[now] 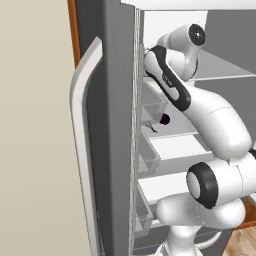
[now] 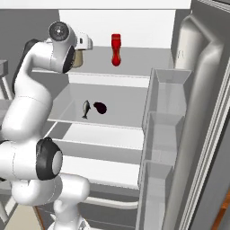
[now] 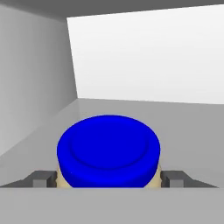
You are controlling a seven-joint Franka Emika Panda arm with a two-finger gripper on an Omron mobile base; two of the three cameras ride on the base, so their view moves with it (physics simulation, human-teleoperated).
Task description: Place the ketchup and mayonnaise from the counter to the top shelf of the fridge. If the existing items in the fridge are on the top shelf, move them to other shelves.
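We have the mayo jar (image 3: 108, 151) clamped in our hand (image 3: 108, 180), one finger (image 3: 41, 178) on each side just under its blue lid (image 3: 109, 144). From the right base camera the jar (image 2: 79, 58) shows as a beige body at the end of the arm, at the left end of the fridge's top shelf (image 2: 143, 67). The ketchup (image 2: 116, 49) already stands upright on that shelf, well to the right. A fish (image 2: 86, 108) and a dark eggplant (image 2: 100, 107) lie on the shelf (image 2: 121, 105) below. So we judge this the last step: setting the mayo down. We cannot tell if its base touches the shelf yet. Next we should lower it until it rests, part the fingers, and draw back without tipping it.
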